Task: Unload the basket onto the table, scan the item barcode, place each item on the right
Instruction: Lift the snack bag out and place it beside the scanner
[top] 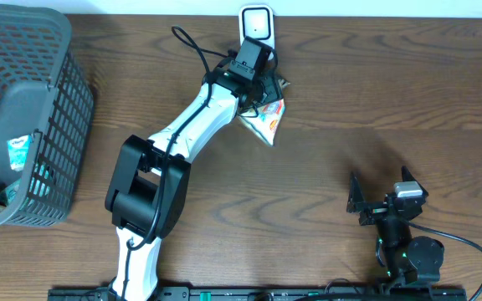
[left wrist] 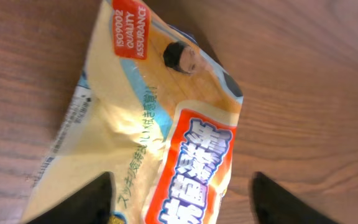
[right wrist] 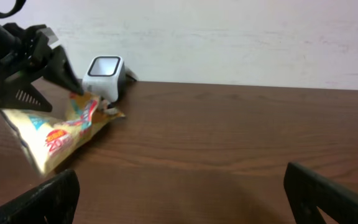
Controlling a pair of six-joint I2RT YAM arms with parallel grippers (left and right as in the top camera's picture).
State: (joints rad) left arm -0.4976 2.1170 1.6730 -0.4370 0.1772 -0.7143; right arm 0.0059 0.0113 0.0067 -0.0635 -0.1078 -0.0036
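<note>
**Snack packet lies beside the scanner, fingers spread around it**

The left gripper reaches to the far middle of the table, with its fingers wide apart on either side of the snack packet. The packet seems to rest on the wood rather than in a grip, though contact is hard to judge. It lies just near of the white scanner. The right gripper sits near right, fully spread and empty. A grey basket stands at far left.
</note>
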